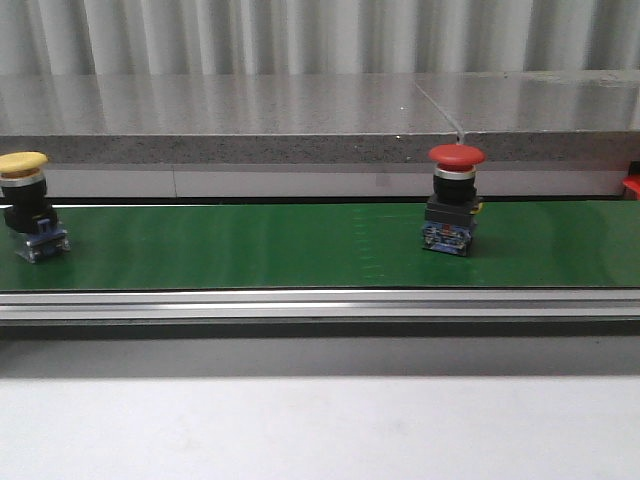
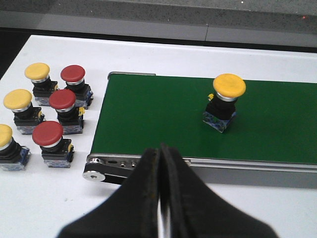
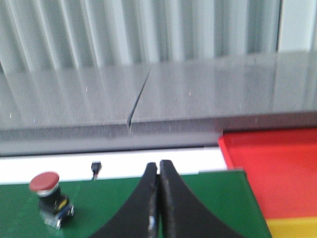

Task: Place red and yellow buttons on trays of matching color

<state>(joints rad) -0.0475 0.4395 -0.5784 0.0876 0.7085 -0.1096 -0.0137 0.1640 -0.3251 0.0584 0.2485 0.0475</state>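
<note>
A red button (image 1: 455,200) stands upright on the green belt (image 1: 250,245), right of centre. A yellow button (image 1: 28,205) sits at the belt's far left, slightly tilted. In the left wrist view the yellow button (image 2: 225,101) is on the belt beyond my left gripper (image 2: 160,148), which is shut and empty. In the right wrist view the red button (image 3: 48,198) stands apart from my shut, empty right gripper (image 3: 159,166). The red tray (image 3: 277,173) lies past the belt's end, with the yellow tray (image 3: 292,227) beside it. Neither gripper shows in the front view.
Several spare red and yellow buttons (image 2: 47,116) are grouped on the white table beside the belt's roller end (image 2: 94,173). An aluminium rail (image 1: 320,305) runs along the belt's near side. A grey ledge (image 1: 320,125) and corrugated wall stand behind it.
</note>
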